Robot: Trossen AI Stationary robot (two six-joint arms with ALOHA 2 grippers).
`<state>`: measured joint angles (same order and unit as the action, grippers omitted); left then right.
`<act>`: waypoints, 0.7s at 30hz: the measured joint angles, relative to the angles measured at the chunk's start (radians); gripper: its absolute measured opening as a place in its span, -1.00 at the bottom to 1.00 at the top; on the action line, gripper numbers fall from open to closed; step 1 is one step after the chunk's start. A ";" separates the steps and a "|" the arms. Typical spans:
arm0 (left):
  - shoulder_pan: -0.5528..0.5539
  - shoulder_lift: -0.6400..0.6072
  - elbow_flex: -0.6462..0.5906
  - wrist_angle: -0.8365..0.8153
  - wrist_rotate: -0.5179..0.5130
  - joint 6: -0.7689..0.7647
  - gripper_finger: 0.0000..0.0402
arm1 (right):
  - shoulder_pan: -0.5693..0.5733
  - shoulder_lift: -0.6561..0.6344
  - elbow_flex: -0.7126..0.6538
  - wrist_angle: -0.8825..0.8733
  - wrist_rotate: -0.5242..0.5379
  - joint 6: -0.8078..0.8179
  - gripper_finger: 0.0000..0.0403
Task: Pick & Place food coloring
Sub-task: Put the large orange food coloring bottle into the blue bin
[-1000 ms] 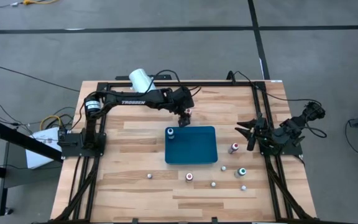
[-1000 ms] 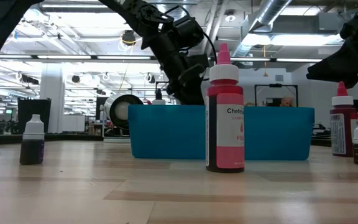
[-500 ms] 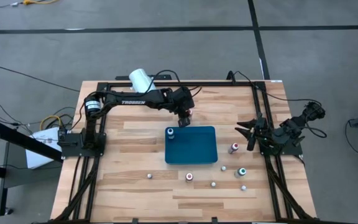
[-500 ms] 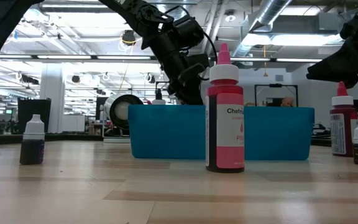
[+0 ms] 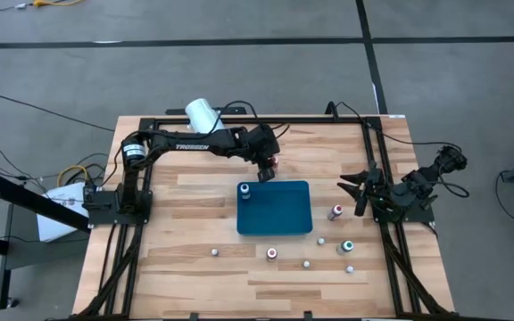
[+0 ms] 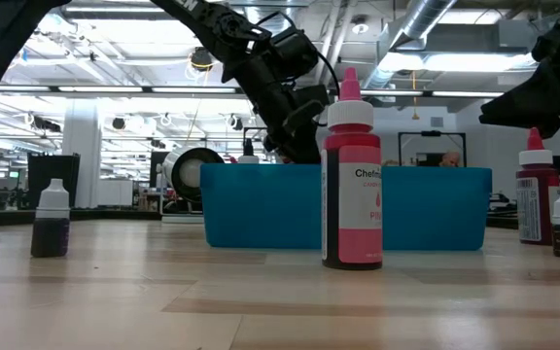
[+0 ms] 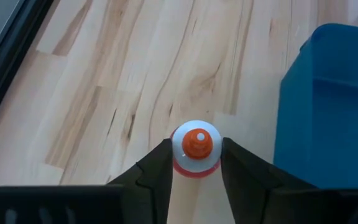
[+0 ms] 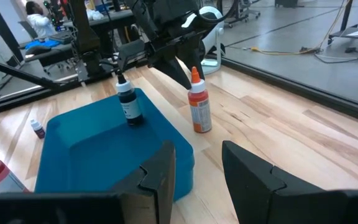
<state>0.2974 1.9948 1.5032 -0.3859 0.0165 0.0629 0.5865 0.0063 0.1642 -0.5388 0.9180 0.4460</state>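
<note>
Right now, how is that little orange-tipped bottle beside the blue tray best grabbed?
By its round body, just under the cap, coming straight down from above. The orange-tipped bottle stands upright on the wood just outside the teal tray, and the left gripper already has a finger on each side of it.

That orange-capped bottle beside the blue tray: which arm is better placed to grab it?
The left. Its gripper already straddles the orange-capped bottle, while the right gripper waits at the table's far side.

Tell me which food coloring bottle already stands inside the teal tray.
The dark bottle with the white cap, upright in the tray's back-left corner. Every other bottle stands on the bare wood, including the orange one between the left gripper's fingers.
</note>
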 joint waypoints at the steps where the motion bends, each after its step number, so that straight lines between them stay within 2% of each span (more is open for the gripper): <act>1: 0.000 0.000 0.000 0.000 0.000 0.000 -0.44 | 0.000 0.000 0.000 0.000 0.000 0.000 -0.40; 11: 0.001 0.004 0.012 0.015 -0.003 -0.004 -0.53 | 0.000 0.000 0.000 0.000 0.000 0.000 -0.40; 21: 0.023 0.007 0.064 -0.036 0.005 -0.018 -0.51 | 0.000 0.000 0.000 0.000 0.000 0.000 -0.40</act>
<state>0.3202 2.0018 1.5677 -0.4223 0.0212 0.0444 0.5865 0.0063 0.1642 -0.5388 0.9180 0.4458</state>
